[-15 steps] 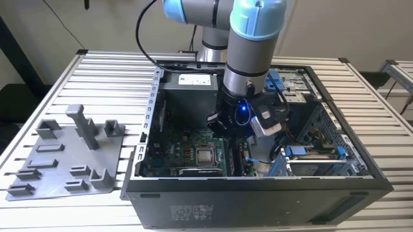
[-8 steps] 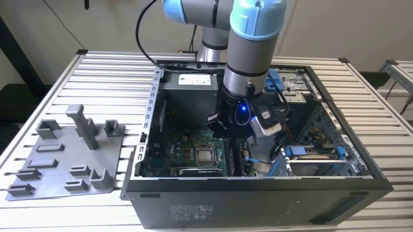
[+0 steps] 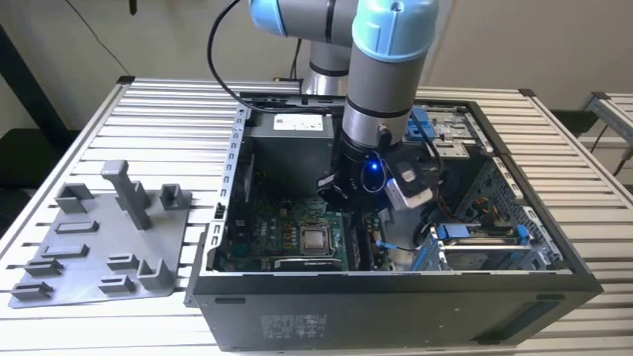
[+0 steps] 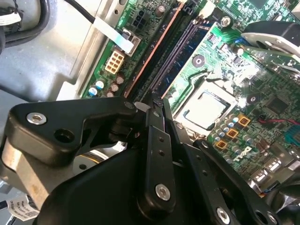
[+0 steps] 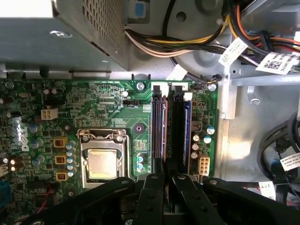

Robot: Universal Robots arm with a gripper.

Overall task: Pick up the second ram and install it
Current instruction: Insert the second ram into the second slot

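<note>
Gripper (image 5: pixel 168 180) inside the computer case (image 3: pixel 396 297), fingers closed on the second ram (image 5: pixel 169 136). In the first wrist view, the ram's long axis runs 12-to-6 over the memory slots (image 5: pixel 159 126), gripper at its 6 o'clock end.

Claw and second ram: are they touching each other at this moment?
Cannot tell. In the first wrist view the claw ends right at the second ram, but black merges into black, so neither contact nor a gap shows plainly.

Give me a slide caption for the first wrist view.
Black gripper poised over the dark memory slots beside the silver processor on the green motherboard.
</note>
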